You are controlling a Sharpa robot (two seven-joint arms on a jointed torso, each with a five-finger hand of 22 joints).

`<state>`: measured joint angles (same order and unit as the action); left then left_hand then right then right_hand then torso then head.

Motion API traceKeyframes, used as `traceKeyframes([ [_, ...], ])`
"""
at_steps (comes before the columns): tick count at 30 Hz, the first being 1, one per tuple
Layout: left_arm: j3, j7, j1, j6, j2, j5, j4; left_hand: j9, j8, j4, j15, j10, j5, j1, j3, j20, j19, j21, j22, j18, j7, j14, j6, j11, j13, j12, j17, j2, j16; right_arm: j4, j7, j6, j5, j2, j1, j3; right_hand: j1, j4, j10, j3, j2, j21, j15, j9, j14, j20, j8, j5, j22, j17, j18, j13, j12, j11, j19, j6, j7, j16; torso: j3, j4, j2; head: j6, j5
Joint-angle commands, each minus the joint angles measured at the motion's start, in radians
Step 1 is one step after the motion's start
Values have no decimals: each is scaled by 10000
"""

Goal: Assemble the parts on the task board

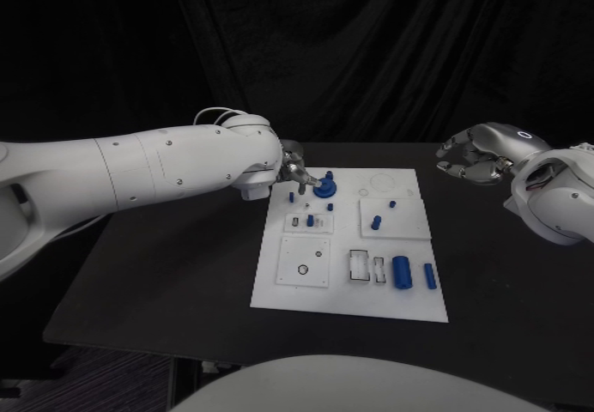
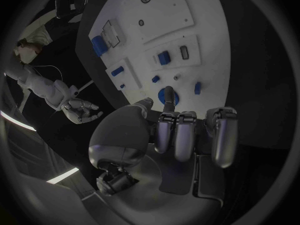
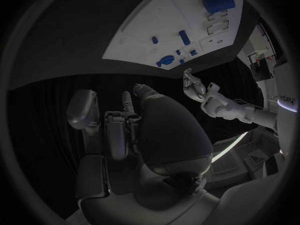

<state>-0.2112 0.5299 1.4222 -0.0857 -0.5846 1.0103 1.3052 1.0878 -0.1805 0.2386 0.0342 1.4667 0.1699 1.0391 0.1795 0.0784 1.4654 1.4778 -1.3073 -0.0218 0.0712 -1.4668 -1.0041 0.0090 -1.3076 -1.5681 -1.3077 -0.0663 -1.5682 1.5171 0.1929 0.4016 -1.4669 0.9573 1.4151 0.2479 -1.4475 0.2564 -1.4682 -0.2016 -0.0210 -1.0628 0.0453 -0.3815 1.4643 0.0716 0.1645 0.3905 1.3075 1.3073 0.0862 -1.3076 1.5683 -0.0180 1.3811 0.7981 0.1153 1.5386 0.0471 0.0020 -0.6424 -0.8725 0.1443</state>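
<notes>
Nearest us, blue cylinder [image 1: 403, 270] lies on board [image 1: 279, 296]. Left robot hand [image 1: 297, 174] fingers above round blue part [image 1: 325, 188] at far edge; grip uncertain. Right robot hand [image 1: 473, 159] curled, empty. We judge parts light, stiff, slippery: pinch sides.

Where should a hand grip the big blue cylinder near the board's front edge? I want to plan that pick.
Grip the cylinder across its round sides, around its middle, coming from above. It lies flat on the board, long axis running front to back, so fingers can close across it. A small white block sits close on its left, a slimmer blue pin on its right, so keep the fingers narrow.
</notes>
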Motion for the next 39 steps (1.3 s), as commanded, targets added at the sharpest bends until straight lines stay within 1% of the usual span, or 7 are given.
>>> traceKeyframes([
  [1, 5, 7, 236, 410, -160, 868, 139, 95, -66, 10, 78, 1041, 82, 91, -64, -69, 394, 38, -2293, -40, -60, -1039, 35, -64, -2632, -27, -2631, 8, -26, 0, 85, 69, -33, 9, -22, -8, -5, -2, -1026, -72, -98, 44, -66, 13, 948, -12, -28, 67, 1306, 2420, 114, -2632, 25, -63, -52, -65, 37, -51, 20, -8, 13, -2, 27],
  [6, 4, 97, 396, 186, -239, 1019, -14, 445, -331, 55, 110, 1041, 162, 176, -152, -95, 394, 30, -2292, -40, -114, -1039, -15, -108, -2632, -27, -2631, -7, -26, -30, 38, 63, -33, -38, -23, -8, -6, -6, -1026, -73, -104, 54, -66, 14, 948, -11, -29, 71, 1304, 2420, 116, -2632, 25, -62, -55, -66, 34, -52, 34, -8, 6, -2, 52],
  [7, 4, 84, 408, 159, -232, 1033, -67, 861, -671, 80, 166, 1041, 260, 267, -215, -145, 431, 73, -2310, -29, -203, -1039, -69, -161, -2632, -27, -2631, -30, -26, -33, 22, 62, -33, -47, -23, -8, -6, -6, -1026, -73, -104, 54, -66, 14, 948, -11, -29, 71, 1304, 2420, 116, -2632, 25, -62, -55, -66, 34, -52, 38, -13, 2, -2, 58],
  [10, 3, 26, 427, 78, -177, 1063, -284, 1535, -1163, 145, 235, 1041, 304, 403, -327, -217, 452, 90, -2319, -21, -277, -1039, 31, -247, -2632, -27, -2631, -33, -26, -40, -29, 52, -33, -69, -25, -8, -8, -9, -1026, -74, -107, 49, -66, 15, 944, -11, -29, 73, 1306, 2413, 115, -2632, 25, -61, -53, -66, 32, -64, 40, -6, -8, -2, 44],
  [16, 3, 9, 380, -280, 73, 1084, -876, 1759, -1311, 143, 257, 1041, 321, 485, -372, -240, 491, 140, -2338, -7, -300, -1039, 80, -270, -2632, -27, -2631, -3, -26, -51, -79, 21, -33, -71, -51, -8, -11, -12, -1026, -76, -109, 69, -66, 15, 946, -11, -29, 77, 1300, 2416, 118, -2632, 25, -59, -61, -66, 30, -58, 25, 17, 0, -2, 41],
  [25, 2, 173, 97, -1096, 523, 1091, -1814, 1910, -1362, 222, 260, 1041, 77, 462, -486, -252, 428, 49, -2305, -30, -286, -1039, 182, -266, -2632, -27, -2631, 36, -26, -25, -105, 15, -33, -59, -77, -8, -24, -26, -1026, -94, -109, 85, -64, 17, 940, -11, -28, 98, 1298, 2407, 121, -2632, 25, -54, -65, -65, 23, -75, -31, -28, -46, -2, 35],
  [39, 3, -122, -368, -1296, 924, 1091, -2607, 1858, -1142, 292, 224, 1041, -21, 496, -567, -232, 389, -4, -2288, -42, -216, -1039, 436, -215, -2632, -27, -2631, 30, -26, 11, -111, -14, -33, -60, -80, -8, -28, -30, -1019, -108, -102, 96, -61, 19, 938, -11, -27, 108, 1296, 2402, 123, -2627, 20, -50, -69, -64, 20, -82, -16, -26, -35, -2, 41],
])
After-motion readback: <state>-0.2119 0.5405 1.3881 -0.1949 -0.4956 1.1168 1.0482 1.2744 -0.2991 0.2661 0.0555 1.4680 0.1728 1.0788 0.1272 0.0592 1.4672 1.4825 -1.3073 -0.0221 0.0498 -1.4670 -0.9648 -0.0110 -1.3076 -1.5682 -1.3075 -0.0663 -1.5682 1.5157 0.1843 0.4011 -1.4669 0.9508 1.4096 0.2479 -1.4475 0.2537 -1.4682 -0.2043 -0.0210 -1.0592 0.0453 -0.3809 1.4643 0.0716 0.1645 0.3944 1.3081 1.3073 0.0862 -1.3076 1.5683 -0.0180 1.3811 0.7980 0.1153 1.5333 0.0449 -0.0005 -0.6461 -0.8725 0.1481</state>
